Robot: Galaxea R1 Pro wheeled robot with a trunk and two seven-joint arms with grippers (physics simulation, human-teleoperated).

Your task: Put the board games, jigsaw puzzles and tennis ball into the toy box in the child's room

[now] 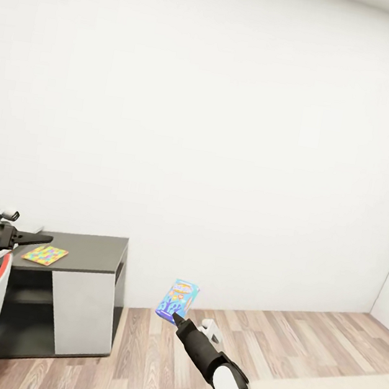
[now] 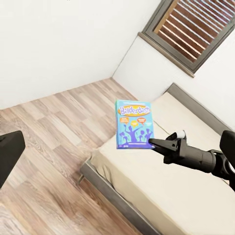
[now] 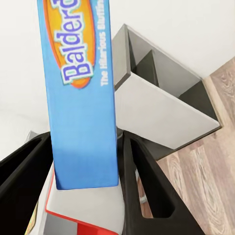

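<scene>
Blue and bright, the board game (image 1: 177, 300) rides upright in the right hand (image 1: 176, 318), pinched by its lower edge between the fingers, and the right wrist view confirms the box wedged tight between the two dark fingers. It hangs in the air over the wood floor (image 1: 297, 336), between the bed (image 2: 196, 196) and the dark side surface (image 1: 95, 248), well clear of both. On that surface, near its front edge, lies a jigsaw (image 1: 45, 254), flat and untouched. The left hand (image 1: 40, 238) reaches out level just above the surface's near corner, holding nothing; its fingers stand wide apart. The toy box is not showing from here, so the step in hand looks like the carry: bring the game across to the table and find the bin. To do it well, I'd keep the grip firm, since a tall thin box held only at its bottom edge may swing or slip, keep it upright, steer it wide of the surface's corner, and lower it flat into the box before letting go.
</scene>
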